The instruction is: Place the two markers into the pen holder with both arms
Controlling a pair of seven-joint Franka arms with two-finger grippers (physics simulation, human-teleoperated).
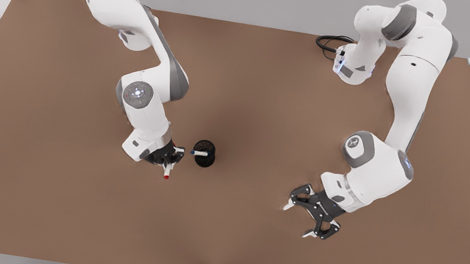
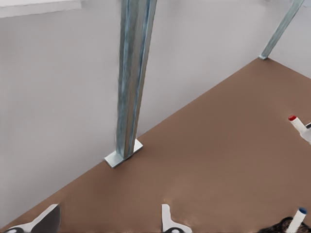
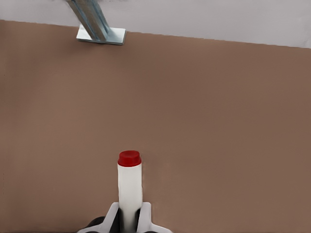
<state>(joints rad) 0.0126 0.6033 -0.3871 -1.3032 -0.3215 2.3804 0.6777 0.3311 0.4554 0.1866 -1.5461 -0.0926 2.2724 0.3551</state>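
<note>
R gripper (image 1: 170, 162) sits near the tabletop's middle, a bit toward the front view's left, fingers clamped on the red marker (image 1: 167, 172); the marker's white barrel sticks out past the fingertips w/ its red end pointing toward the tabletop's near edge. In the R wrist view the same red marker (image 3: 129, 187) runs straight out between the two pads (image 3: 112, 219), above bare brown tabletop (image 3: 218, 121). Just beside that gripper, on the front view's right, stands the pen holder (image 1: 204, 153), upright, black mesh; the blue marker (image 1: 199, 153) is already in it, leaning, blue end poking over the rim toward the R gripper. Holder and R gripper are close but apart. L gripper (image 1: 311, 211) hangs over the tabletop well off to the front view's right, nearer the near edge, fingers spread wide, nothing between them. L wrist view looks across the tabletop to a metal post (image 2: 131, 82) at its edge; red marker (image 2: 297, 124) and blue marker (image 2: 297, 219) show farther off.
</note>
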